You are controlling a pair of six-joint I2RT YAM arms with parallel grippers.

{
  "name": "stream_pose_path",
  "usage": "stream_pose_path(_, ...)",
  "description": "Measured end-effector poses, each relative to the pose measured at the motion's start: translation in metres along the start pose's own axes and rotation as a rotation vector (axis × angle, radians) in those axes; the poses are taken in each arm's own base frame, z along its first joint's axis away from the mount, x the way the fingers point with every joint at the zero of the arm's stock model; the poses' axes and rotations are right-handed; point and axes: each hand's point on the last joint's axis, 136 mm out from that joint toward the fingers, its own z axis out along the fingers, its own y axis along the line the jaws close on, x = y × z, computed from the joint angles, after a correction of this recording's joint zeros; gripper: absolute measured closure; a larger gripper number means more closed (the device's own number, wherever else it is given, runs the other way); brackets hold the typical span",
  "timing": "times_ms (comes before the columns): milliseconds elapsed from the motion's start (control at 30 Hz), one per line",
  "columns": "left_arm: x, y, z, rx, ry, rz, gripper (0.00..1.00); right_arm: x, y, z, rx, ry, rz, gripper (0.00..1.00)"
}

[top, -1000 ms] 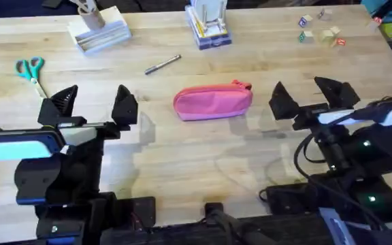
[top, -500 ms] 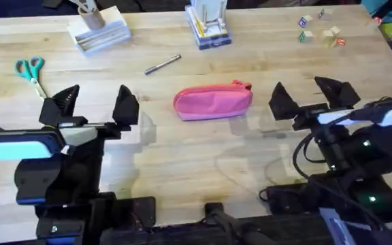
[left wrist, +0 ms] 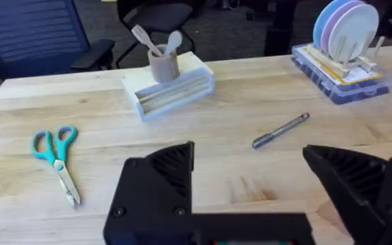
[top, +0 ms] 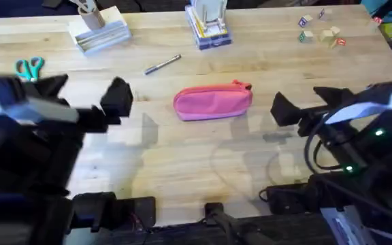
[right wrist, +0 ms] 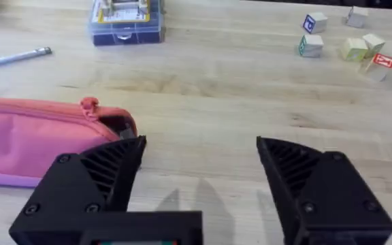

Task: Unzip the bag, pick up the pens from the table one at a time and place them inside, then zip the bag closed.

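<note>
The pink bag lies across the middle of the table, its red pull tab at the right end. In the right wrist view the bag reaches left of the open right gripper, with a small dark patch beside the tab. A silver pen lies behind the bag, also seen as pen and pen. My left gripper hangs open, raised and blurred, left of the bag. My right gripper stands open to the bag's right. Both hold nothing.
Teal scissors lie at the far left. A white tray with a utensil cup and a plate rack on a blue box stand along the back. Small letter blocks sit at the back right.
The left arm has risen toward the camera and swung left, now large and blurred. The right gripper shifted slightly toward the near edge. Bag and pen have not moved.
</note>
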Motion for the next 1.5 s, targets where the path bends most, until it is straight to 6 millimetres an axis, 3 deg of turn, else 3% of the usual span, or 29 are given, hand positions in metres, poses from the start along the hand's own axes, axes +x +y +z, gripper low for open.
stream_pose_path(67, -0.014, 0.000, 0.002, 0.005, 0.038, 0.003, 0.008, -0.011, 0.000, -0.005, 0.000, 0.015, 0.001, 0.005)
stream_pose_path(100, -0.045, 0.000, 0.017, 0.023, 0.158, 0.004, 0.008, -0.050, -0.001, -0.017, -0.002, 0.098, 0.004, 0.006)
stream_pose_path(333, -0.076, -0.002, 0.041, 0.051, 0.217, 0.002, 0.007, -0.098, -0.002, -0.020, -0.004, 0.167, 0.006, 0.006)
stream_pose_path(533, -0.098, -0.009, 0.056, 0.097, 0.218, -0.004, 0.007, -0.121, -0.002, -0.015, -0.005, 0.195, 0.007, 0.005)
stream_pose_path(800, -0.081, -0.022, 0.059, 0.184, 0.281, 0.065, 0.007, -0.119, -0.002, -0.015, -0.005, 0.203, 0.007, 0.005)
stream_pose_path(1200, -0.036, -0.075, 0.019, 0.610, 0.369, 0.392, 0.007, -0.119, -0.002, -0.015, -0.005, 0.203, 0.007, 0.004)
stream_pose_path(1500, -0.015, -0.094, -0.003, 0.849, 0.312, 0.683, 0.007, -0.119, -0.002, -0.015, -0.005, 0.203, 0.007, 0.004)
